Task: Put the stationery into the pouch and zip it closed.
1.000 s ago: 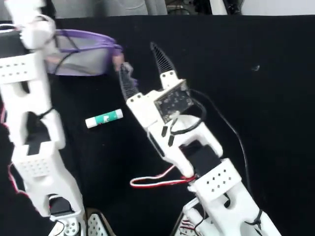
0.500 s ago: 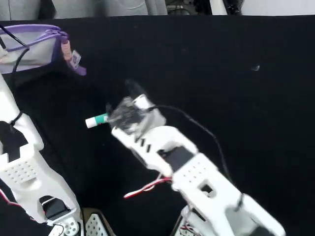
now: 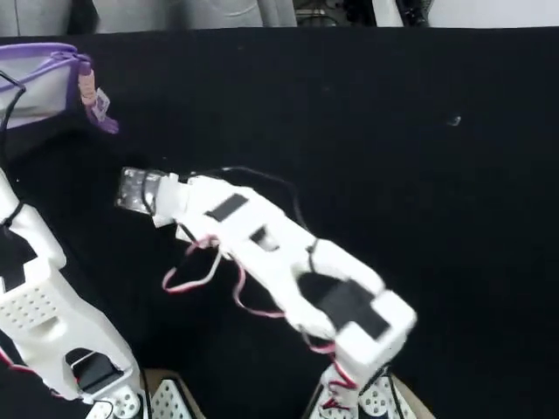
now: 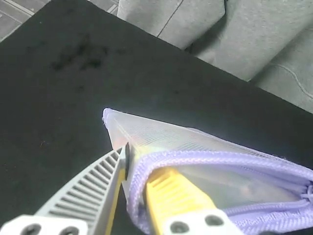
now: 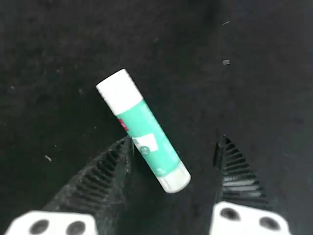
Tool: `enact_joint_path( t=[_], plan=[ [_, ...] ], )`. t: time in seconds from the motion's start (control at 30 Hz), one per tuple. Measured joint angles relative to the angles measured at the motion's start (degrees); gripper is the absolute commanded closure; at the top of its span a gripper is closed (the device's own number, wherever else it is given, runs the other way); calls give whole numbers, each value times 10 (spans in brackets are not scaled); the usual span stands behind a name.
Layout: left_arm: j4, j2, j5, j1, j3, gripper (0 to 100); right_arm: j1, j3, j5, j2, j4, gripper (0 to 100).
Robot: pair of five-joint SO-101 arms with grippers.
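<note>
A white and green glue stick [image 5: 144, 129] lies on the black table. My right gripper [image 5: 176, 143] hangs open just above it, one black finger [image 5: 105, 174] near its side and the other standing apart. In the high view the right arm [image 3: 253, 240] stretches toward the left and covers the stick. The clear pouch with a purple zipper [image 4: 195, 144] is held up at the table's far left corner [image 3: 39, 74]. My left gripper [image 4: 138, 164] is shut on its rim, the yellow finger [image 4: 168, 196] inside the mouth and the grey one outside.
The black cloth [image 3: 419, 175] covers the whole table. A red and white cable [image 3: 205, 262] loops beside the right arm. The left arm's white body [image 3: 35, 297] stands along the left edge. Grey fabric [image 4: 234, 34] lies beyond the table's far edge.
The right arm swung left and dropped over the glue stick, gripper open. The left arm carried the pouch further toward the far left corner.
</note>
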Motion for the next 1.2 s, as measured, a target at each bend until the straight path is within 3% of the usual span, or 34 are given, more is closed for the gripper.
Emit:
enact_joint_path(
  t=[0.33, 0.57, 0.87, 1.2],
  plan=[
    [0, 2, 0, 0, 0, 973, 0, -221, 13, 178, 139, 740],
    [0, 2, 0, 0, 0, 973, 1, -385, 13, 265, 284, 992],
    [0, 2, 0, 11, 0, 973, 47, -519, 14, 294, 411, 987],
    [53, 2, 0, 120, 0, 973, 133, -672, -68, 215, 578, 987]
  ],
)
